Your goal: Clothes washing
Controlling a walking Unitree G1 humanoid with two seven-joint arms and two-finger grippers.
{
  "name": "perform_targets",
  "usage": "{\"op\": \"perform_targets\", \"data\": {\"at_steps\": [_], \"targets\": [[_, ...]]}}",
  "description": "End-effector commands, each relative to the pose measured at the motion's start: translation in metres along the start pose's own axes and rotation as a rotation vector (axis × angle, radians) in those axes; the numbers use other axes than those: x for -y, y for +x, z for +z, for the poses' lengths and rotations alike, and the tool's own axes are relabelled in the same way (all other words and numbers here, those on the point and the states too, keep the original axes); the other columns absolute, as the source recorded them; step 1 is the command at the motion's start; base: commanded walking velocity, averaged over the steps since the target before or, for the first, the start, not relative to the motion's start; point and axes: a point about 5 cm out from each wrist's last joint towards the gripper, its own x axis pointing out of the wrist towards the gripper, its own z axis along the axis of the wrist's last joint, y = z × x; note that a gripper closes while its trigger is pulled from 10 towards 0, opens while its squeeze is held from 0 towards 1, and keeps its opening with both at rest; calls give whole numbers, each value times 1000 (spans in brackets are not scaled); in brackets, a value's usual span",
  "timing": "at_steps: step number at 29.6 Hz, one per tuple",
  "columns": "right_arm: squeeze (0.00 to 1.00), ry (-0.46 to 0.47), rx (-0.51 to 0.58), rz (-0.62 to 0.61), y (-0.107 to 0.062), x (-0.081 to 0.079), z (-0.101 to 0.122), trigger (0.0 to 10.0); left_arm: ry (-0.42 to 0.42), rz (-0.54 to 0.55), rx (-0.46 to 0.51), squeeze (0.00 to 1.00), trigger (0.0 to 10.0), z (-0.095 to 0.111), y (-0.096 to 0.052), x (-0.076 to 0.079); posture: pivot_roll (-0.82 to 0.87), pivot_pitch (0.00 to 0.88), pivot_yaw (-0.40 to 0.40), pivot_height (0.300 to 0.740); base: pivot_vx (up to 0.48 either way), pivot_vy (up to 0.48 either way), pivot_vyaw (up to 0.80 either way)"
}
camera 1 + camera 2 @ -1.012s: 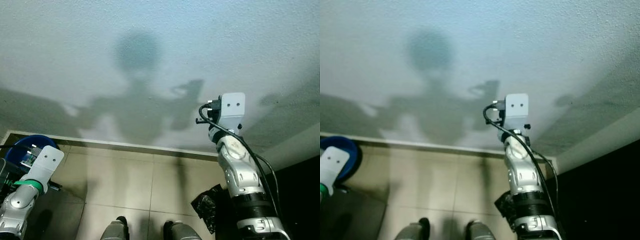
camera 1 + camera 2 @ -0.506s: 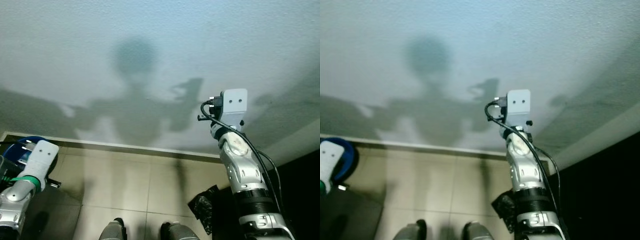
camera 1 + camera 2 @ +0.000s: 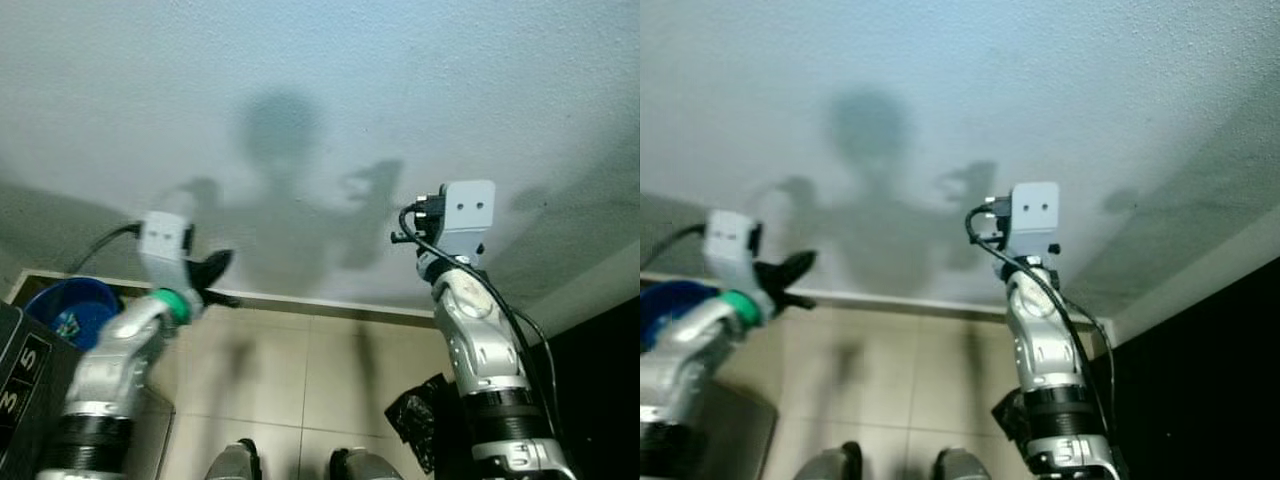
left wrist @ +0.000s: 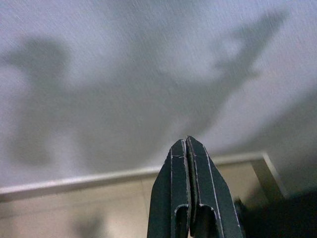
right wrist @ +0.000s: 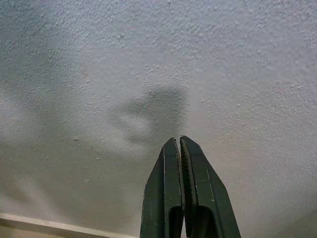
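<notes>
I face a bare white wall (image 3: 320, 60) with my own shadow on it. My left arm is raised at the left, and its left gripper (image 3: 222, 262) is shut and holds nothing, its tips pointing right along the wall base. In the left wrist view the left gripper (image 4: 186, 141) points at the wall and skirting. My right arm (image 3: 470, 320) stands upright at the right, its wrist camera box on top. The right gripper (image 5: 177, 140) is shut, holds nothing and points at the wall. A blue basin (image 3: 65, 310) sits on the floor at the far left.
A dark box with white numbers (image 3: 25, 375) stands at the lower left beside the basin. A crumpled black thing (image 3: 415, 415) lies on the beige tiles (image 3: 300, 370) by my right arm. A dark surface (image 3: 610, 390) fills the lower right. My feet (image 3: 290, 465) show at the bottom.
My left arm has swung up from low at the left, and its shut gripper now points along the wall. The right arm has barely moved.
</notes>
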Motion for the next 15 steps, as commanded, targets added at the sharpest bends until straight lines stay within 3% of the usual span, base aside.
{"op": "perform_targets", "data": {"at_steps": [1,3,4,5,7,9,15], "targets": [[0,9,-19,-10,-4,3,-4,10000,-4,-11,45,0,10000,6,0,6,27,152,52,740,0,0,0],[0,9,-18,-19,-7,4,-4,10000,-37,-12,93,0,10000,18,6,20,6,160,69,740,0,0,0],[0,9,-18,-19,-7,4,-4,10000,-37,-12,93,0,10000,18,6,20,6,160,69,740,0,0,0],[0,6,-9,-29,-10,4,-3,10000,-72,-12,127,0,10000,27,8,26,-10,146,83,740,0,0,0],[0,57,10,-31,-14,-3,1,10000,-66,-22,196,0,10000,44,6,29,3,134,95,740,0,0,0],[0,91,25,-22,-12,-12,2,10000,46,-21,223,0,10000,55,1,24,36,92,95,740,0,0,0],[0,30,44,18,-1,-23,4,10000,62,105,164,0,10000,44,-4,5,48,96,59,740,0,0,0]]}}
